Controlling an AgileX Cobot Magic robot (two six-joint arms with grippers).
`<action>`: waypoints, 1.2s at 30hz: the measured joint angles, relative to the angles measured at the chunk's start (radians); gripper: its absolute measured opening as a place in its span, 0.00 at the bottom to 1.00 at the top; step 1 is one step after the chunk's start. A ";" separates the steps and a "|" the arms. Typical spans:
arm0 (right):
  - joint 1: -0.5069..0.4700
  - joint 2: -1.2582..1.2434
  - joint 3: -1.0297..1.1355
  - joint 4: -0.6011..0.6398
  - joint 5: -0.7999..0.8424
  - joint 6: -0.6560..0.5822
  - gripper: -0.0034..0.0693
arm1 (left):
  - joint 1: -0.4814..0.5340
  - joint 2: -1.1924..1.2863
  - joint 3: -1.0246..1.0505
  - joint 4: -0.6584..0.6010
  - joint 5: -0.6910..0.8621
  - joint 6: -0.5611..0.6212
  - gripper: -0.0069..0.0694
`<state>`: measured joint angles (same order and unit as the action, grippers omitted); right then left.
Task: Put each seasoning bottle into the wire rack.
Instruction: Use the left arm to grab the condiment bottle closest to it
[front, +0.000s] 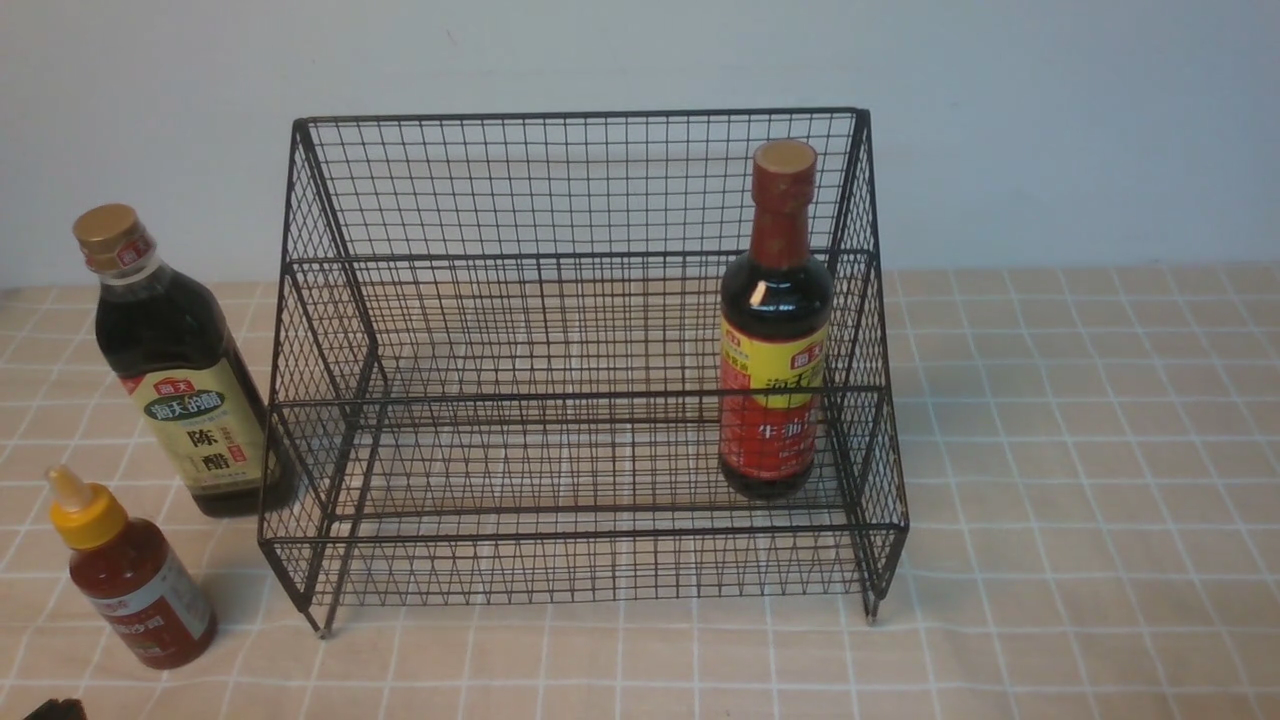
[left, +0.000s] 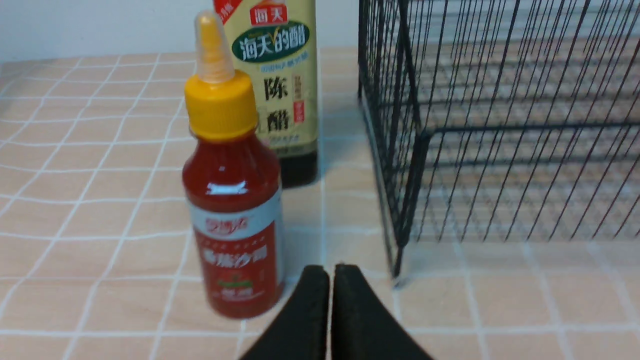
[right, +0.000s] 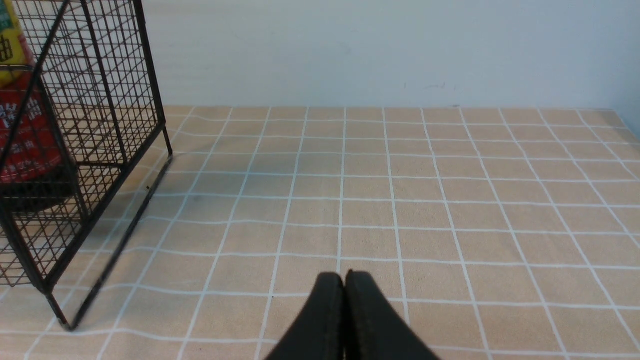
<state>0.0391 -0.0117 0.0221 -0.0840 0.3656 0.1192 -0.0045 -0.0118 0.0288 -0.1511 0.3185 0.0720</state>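
Progress: one of three in. The tall dark seasoning bottle with red neck and red-yellow label stands upright inside the large black wire-mesh rack, at its right end, apparently on the lower tier; which tier exactly is hard to tell through the mesh.

Two are left, both outside on the beige checked tablecloth to the left of the rack. The tall dark bottle with gold cap and cream label is upright, just beside the rack's left side. The small red bottle with yellow nozzle cap is upright too, in front of the tall one and nearer the robot, apart from it.

Left gripper: fingers pressed together, holding nothing, low over the cloth near the small red bottle and not touching it. Right gripper: fingers together, empty, over bare cloth to the right of the rack, well apart from any bottle.

Judgement: about a third done. The left arm is better placed for both remaining bottles, and it must open before any grasp.
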 joint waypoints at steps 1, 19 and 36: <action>0.000 0.000 0.000 0.000 0.000 0.000 0.03 | 0.000 0.000 0.000 -0.059 -0.039 -0.025 0.08; 0.000 0.000 0.000 0.000 0.000 -0.001 0.03 | 0.000 0.253 -0.363 -0.428 0.037 0.071 0.08; 0.000 0.000 0.000 0.000 0.000 -0.001 0.03 | 0.000 1.153 -1.094 0.135 0.891 -0.028 0.08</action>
<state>0.0391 -0.0117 0.0221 -0.0840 0.3656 0.1180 -0.0045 1.1416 -1.0655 -0.0157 1.2092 0.0444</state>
